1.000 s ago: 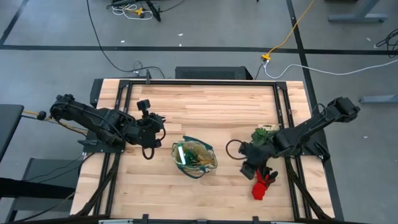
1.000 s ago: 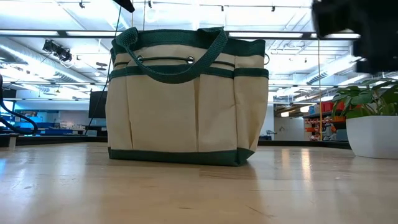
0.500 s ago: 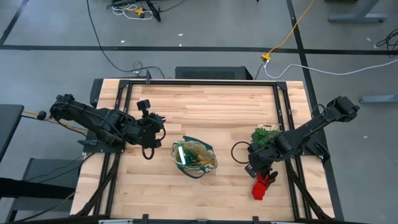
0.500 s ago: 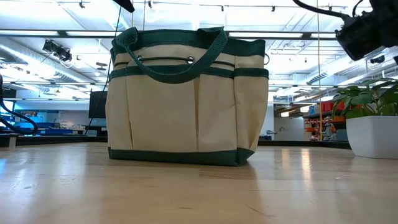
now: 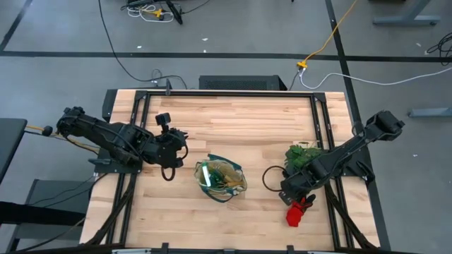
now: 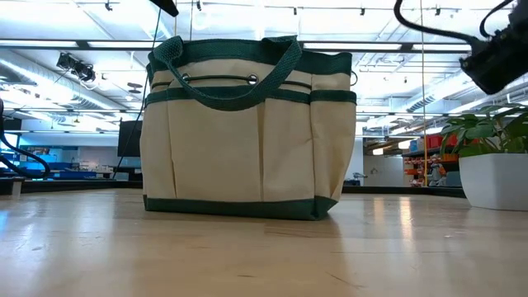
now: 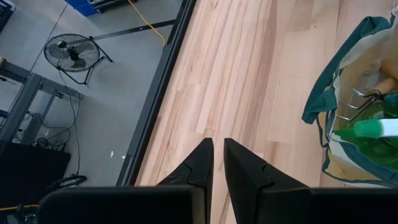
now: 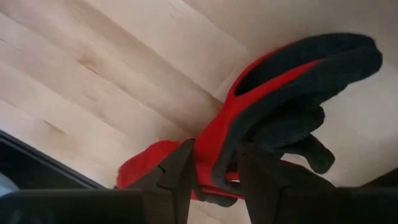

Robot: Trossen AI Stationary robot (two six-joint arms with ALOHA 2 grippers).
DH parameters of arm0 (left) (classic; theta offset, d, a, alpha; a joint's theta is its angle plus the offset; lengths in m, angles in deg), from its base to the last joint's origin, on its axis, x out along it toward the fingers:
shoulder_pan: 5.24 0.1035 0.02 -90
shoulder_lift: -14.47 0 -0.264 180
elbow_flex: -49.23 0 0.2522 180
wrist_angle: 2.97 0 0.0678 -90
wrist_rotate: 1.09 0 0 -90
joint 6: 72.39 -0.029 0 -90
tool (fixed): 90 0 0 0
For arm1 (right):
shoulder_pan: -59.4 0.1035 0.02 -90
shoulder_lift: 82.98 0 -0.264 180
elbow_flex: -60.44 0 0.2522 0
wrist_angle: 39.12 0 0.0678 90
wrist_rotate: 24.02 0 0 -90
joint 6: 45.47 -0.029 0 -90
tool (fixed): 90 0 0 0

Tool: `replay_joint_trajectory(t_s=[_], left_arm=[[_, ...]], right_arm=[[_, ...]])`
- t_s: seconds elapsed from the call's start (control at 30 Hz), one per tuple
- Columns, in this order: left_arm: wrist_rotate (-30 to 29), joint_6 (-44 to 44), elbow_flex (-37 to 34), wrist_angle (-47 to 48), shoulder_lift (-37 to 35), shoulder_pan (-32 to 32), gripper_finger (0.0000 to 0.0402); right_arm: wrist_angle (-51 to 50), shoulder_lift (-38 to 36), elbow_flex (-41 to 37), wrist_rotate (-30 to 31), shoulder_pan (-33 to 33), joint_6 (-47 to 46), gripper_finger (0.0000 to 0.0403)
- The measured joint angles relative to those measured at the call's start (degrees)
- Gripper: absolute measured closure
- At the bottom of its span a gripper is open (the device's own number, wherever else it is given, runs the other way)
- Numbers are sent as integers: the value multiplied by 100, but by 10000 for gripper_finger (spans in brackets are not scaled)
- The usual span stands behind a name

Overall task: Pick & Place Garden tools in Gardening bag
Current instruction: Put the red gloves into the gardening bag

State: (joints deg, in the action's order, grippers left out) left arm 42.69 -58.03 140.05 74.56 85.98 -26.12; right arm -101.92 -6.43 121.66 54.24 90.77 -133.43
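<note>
Right gripper [image 8: 214, 174] sits low over the red-black gloves [image 8: 273, 118] on the right part of the tabletop [image 5: 240, 120]; jaws part-open and straddling the red cuff, one finger on each side, grip not closed. From above, the gloves [image 5: 297, 210] lie just past the gripper, with the leafy plant [image 5: 301, 154] on its opposite side.

Gardening bag [image 5: 221, 179] stands mid-tabletop, upright, mouth open. Green spray bottle [image 7: 367, 129] lies inside it, with a wooden-handled tool beside it.

Left gripper [image 7: 217, 163] waits left of the bag, above bare wood; jaws narrow, nearly touching, holding nothing.
</note>
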Motion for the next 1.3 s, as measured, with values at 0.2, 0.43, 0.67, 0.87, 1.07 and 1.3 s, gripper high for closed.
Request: replay_joint_trajectory(t_s=[0.2,0.43,0.67,0.87,1.07,1.3], left_arm=[[0,-1,0,-2,0,0,358],[0,-5,0,-4,2,0,358],[0,-3,0,-7,2,2,358],[0,-3,0,-11,2,2,358],[0,-1,0,-11,2,2,358],[264,152,0,-9,2,0,358]], right_arm=[[50,227,0,-131,0,32,282],[20,254,0,-127,-2,-120,282],[-26,464,2,-125,-2,-158,282],[142,807,2,-276,-4,-204,282],[380,978,2,-180,-4,-219,282],[434,1265,2,-375,-4,177,313]])
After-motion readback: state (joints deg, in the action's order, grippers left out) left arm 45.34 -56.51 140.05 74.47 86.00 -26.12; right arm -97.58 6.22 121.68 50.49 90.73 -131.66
